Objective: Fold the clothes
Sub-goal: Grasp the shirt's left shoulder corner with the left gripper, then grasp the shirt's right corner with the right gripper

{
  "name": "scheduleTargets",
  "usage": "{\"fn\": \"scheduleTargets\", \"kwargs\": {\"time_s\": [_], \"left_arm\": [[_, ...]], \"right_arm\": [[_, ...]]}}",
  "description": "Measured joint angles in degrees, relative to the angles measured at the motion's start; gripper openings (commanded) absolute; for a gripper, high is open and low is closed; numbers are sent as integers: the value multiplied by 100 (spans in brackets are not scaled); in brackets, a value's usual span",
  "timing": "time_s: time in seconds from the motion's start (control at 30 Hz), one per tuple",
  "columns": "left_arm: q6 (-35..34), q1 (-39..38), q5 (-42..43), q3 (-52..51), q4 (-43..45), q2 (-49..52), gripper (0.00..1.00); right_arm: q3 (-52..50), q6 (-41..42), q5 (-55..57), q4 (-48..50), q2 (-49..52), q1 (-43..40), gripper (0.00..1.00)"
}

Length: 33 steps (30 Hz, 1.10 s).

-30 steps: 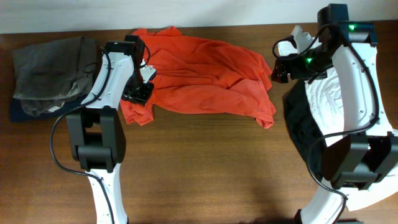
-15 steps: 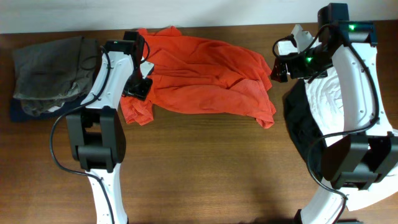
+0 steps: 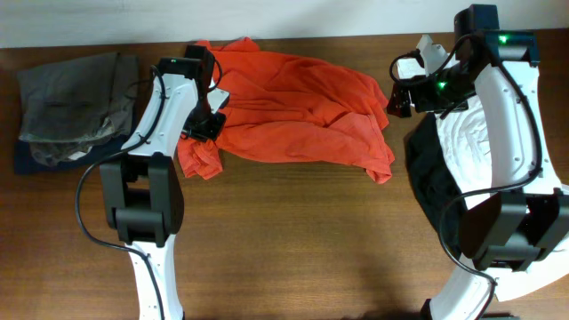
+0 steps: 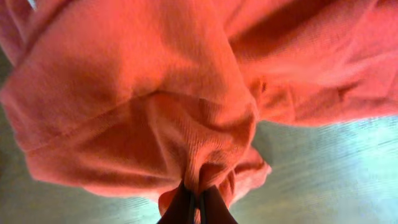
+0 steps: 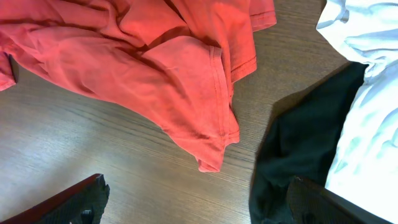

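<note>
Since the left pincer (image 4: 194,204) is pinched shut on a bunched fold at the left end of the red-orange T-shirt (image 3: 293,107), the shirt's long axis runs away from it, rightward across the desk (image 3: 293,249). The right pincer (image 3: 398,96) hangs wide open and empty just off the shirt's right end, so that arm looks nearer the free edge. A white T-shirt (image 3: 471,133) and a black garment (image 3: 427,191) lie right of the shirt.
</note>
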Motion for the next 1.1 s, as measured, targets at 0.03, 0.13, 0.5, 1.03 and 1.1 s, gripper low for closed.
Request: {"fn": "scheduleTargets", "kwargs": {"time_s": [0.03, 0.13, 0.5, 1.03, 1.1], "left_arm": [[-2, 0, 0, 37, -96, 0, 0], [-2, 0, -7, 356, -555, 0, 1], [-76, 0, -129, 1246, -1078, -286, 0], [-203, 0, -269, 1617, -1003, -289, 1], [-205, 0, -275, 1617, -879, -289, 1]], "right_arm": [[0, -2, 0, 0, 0, 0, 96], [0, -2, -2, -2, 0, 0, 96], [0, 0, 0, -83, 0, 0, 95], [-1770, 94, -269, 428, 15, 0, 76], [-2135, 153, -286, 638, 28, 0, 74]]}}
